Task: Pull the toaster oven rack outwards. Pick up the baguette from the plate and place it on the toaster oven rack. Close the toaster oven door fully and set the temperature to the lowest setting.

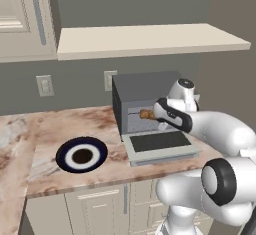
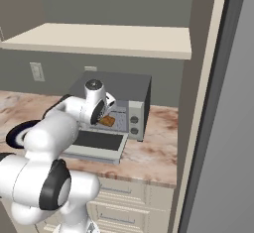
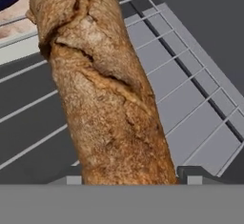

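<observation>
Golden-brown crust: the baguette [image 3: 107,89] is a rough, cracked, elongated loaf, floury in its splits, running from between the finger tips up across the hand view.
Jaws: the gripper [image 3: 128,179] has its two small dark tips standing one to each side of the loaf's near end, closed on the baguette.
Wire shelf: the toaster oven rack [image 3: 190,104] is a grid of thin silver rods with a rounded corner, lying beneath the bread; whether the loaf rests on the wires or hangs just above them cannot be told.
Bread from the base: in the left base view the baguette [image 1: 147,114] shows as a small tan shape at the mouth of the cavity, at the tip of the arm.
Door: the toaster oven door [image 1: 159,145] lies folded down flat, a silver frame around a dark glass pane, over the worktop [image 1: 60,124] of mottled pink-brown marble.
Dish: the plate [image 1: 81,154] is round, dark navy with a white ring and dark centre, bare, well left of the door.
Oven body: the toaster oven [image 2: 135,90] is a boxy dark grey case with a silver front and two round knobs on its right panel.
Behind: grey wall with pale outlet plates, a cream shelf [image 1: 150,39] above.
</observation>
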